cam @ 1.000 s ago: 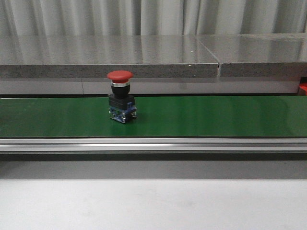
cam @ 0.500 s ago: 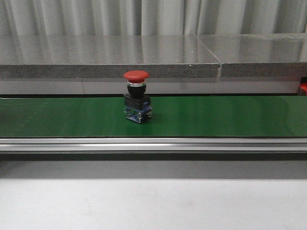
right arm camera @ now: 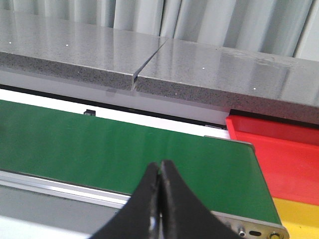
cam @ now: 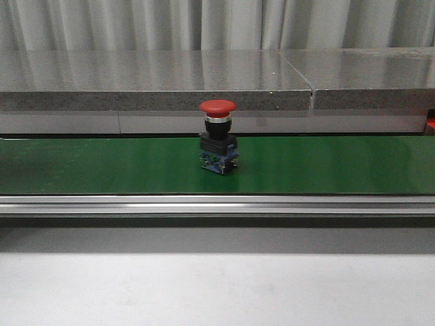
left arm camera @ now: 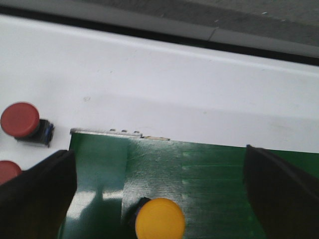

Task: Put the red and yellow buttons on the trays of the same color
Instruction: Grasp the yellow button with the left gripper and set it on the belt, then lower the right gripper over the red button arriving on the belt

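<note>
A red button [cam: 217,135] with a black body stands upright on the green belt [cam: 326,166], a little left of centre in the front view. In the left wrist view a yellow button [left arm camera: 160,219] sits on the belt's end between the wide-open fingers [left arm camera: 35,191] of my left gripper [left arm camera: 160,199]. Two more red buttons [left arm camera: 20,121] rest on the white table beside the belt. My right gripper [right arm camera: 160,167] is shut and empty above the belt's other end. The red tray [right arm camera: 284,149] and a corner of the yellow tray [right arm camera: 299,219] lie past that end.
A grey stone ledge [cam: 156,81] runs behind the belt. A silver rail [cam: 217,204] edges the belt's front, with the white table [cam: 217,292] nearer me. A sliver of the red tray [cam: 429,124] shows at the far right of the front view.
The red button has travelled to the right along the belt, about 70 pixels in a second. Neither arm shows in the earlier front frames.
</note>
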{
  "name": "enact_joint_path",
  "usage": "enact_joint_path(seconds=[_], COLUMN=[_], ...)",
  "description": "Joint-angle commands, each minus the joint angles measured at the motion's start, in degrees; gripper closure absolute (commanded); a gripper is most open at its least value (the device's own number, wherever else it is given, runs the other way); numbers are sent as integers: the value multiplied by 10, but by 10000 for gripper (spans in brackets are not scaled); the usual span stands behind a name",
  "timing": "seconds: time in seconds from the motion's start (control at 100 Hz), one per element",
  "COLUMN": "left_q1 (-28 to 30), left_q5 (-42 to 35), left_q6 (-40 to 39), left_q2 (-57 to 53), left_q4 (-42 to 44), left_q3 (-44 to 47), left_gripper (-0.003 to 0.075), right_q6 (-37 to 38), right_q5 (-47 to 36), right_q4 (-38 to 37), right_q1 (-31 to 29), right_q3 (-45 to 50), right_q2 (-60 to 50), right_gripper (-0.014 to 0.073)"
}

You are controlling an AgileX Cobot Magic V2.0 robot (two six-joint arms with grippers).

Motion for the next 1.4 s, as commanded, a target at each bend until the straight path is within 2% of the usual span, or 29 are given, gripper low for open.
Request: enact_joint_path(seconds=[0.0,0.16,0.34,0.68,0.73,0.8,0.87,1.03,1.21,1.39], left_q1=[-22,-56,-83,-86,-86,-86,-86,-86,-86,-86], left_q5=[-25,-48,-96,-106,-106,-106,-106,-106,-106,-106], left_q6=[20,27,27,31,31,31,31,31,31,31], left_q2=[-63,-150,-268,-495,-521,-551,-574,-595,-595,-595], left_q4=[-14,-14,-14,-14,-14,-14,-14,-14,-14,-15], left_q3=[-5,42,139,324,345,369,391,416,419,419], left_gripper=[80,80,80,91,123,211,350,735,739,739], right_q6=[-2,-2,-2,-2,-2,-2,-2,-2,-2,-2], right_q5=[-46,-46,-46,-83,-89,-91,-87,-77,5,175], right_q4=[-4,-4,-4,-4,-4,-4,-4,5,45,85], right_q1=[1,1,1,1,1,1,1,1,1,1], right_q3=[-6,-6,-6,-6,-6,-6,-6,-14,-83,-213], right_q2=[-7,-7,-7,-7,-7,-7,-7,-7,22,146], right_gripper=[662,662,662,662,662,662,662,662,662,662])
